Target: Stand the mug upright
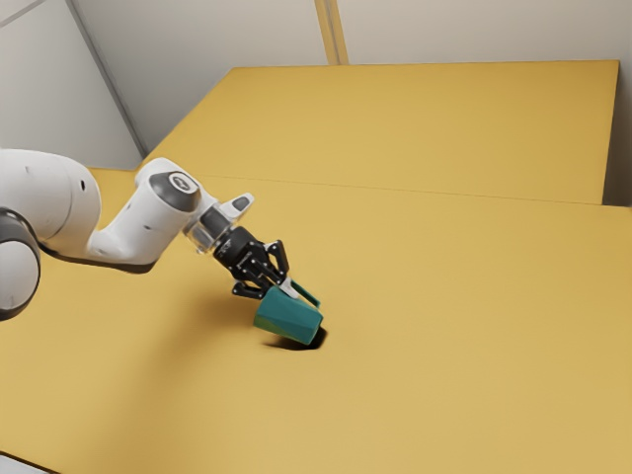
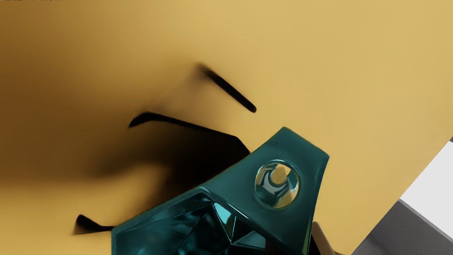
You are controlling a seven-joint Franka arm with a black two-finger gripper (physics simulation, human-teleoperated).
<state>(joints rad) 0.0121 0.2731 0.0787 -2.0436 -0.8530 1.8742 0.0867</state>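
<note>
Room: pale walls (image 1: 474, 30), marked by an upright tan strip (image 1: 332, 30); a yellow table (image 1: 444, 375), backed by a second yellow surface (image 1: 415, 128), from which it is parted by a thin line. At the near corner, on the exterior view's left, a dark-edged white piece (image 1: 15, 466) is partly seen.

Arm (image 1: 128, 227): one, white with dark joints, brought in from the exterior view's left and bent down toward the table.

Gripper (image 1: 280, 283): one, black, pointed obliquely down toward the exterior view's right and placed at the upper side of the mug (image 1: 287, 314). How far it is opened cannot be told, nor can it be told whether the mug is held.

Mug: one, teal, glossy, faceted; tilted, not set upright; found below the gripper, over the near part of the table. Its angular mouth is turned toward the wrist camera, and the faceted inside is shown. By the mouth a flat handle (image 2: 290, 145) is carried, pierced by a round hole through which yellow is seen. Whether the table is touched by the mug cannot be made out.

Shadows: a dark patch (image 1: 314, 342) is cast on the table under and beside the mug; near it, in the wrist view, narrow black streaks (image 2: 230, 88) are laid across the yellow, with broader brown shading around them
</note>
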